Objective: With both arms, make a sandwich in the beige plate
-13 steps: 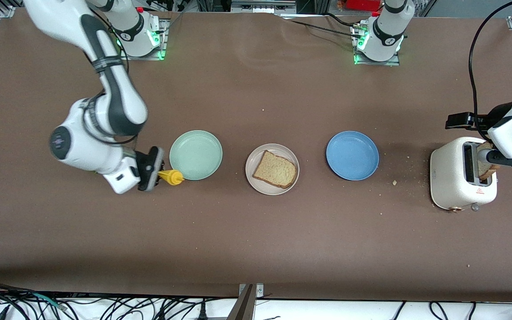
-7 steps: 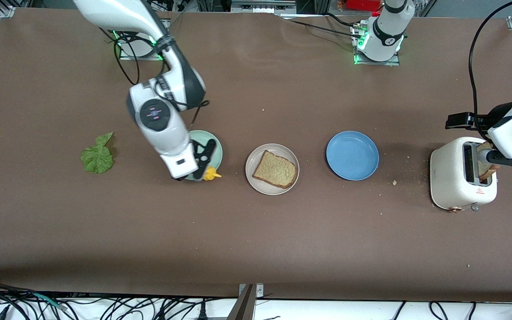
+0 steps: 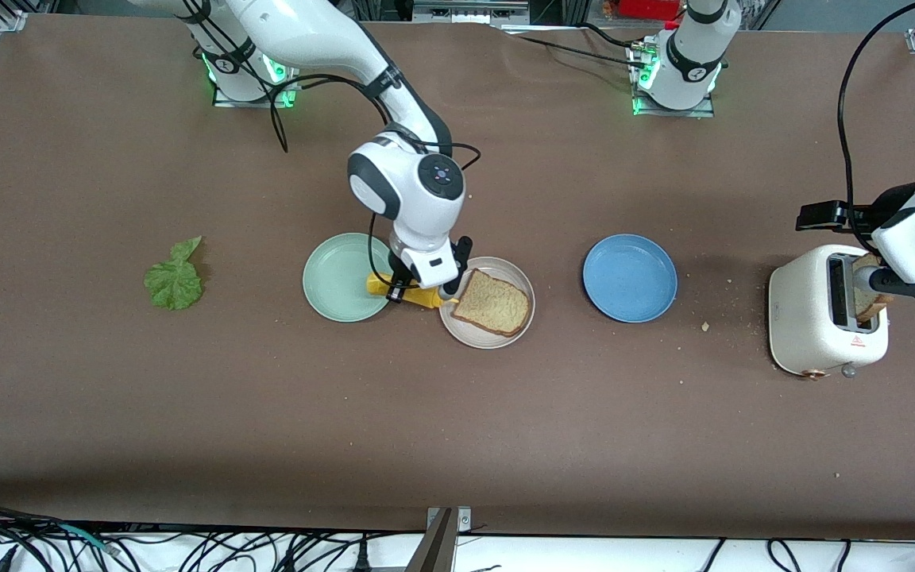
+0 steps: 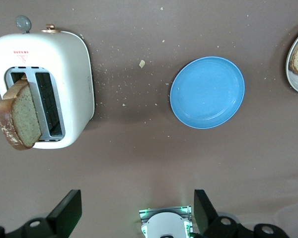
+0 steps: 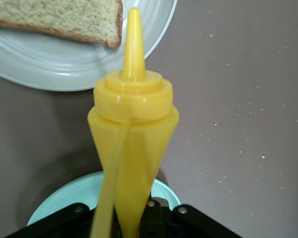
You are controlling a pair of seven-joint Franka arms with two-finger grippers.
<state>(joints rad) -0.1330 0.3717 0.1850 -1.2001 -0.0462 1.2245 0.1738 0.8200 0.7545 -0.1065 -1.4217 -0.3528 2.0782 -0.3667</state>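
Front view: right gripper (image 3: 418, 292) clamps a yellow squeeze bottle (image 3: 411, 293), nozzle over the beige plate (image 3: 465, 330) holding one tan bread slice (image 3: 493, 303); left gripper (image 3: 886, 278) waits over the toaster (image 3: 811, 326), fingers (image 4: 64, 213) spread.

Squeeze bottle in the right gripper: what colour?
Yellow squeeze bottle, clearest in the right wrist view.

The right arm reaches out from its base, right gripper (image 3: 424, 290) pointing down with jaws clamped tight. The left gripper (image 4: 134, 218) hangs with jaws spread wide.

brown-covered bench (image 3: 457, 445), even overhead light, tangle of black cables (image 3: 187, 552) on white floor along the near edge.
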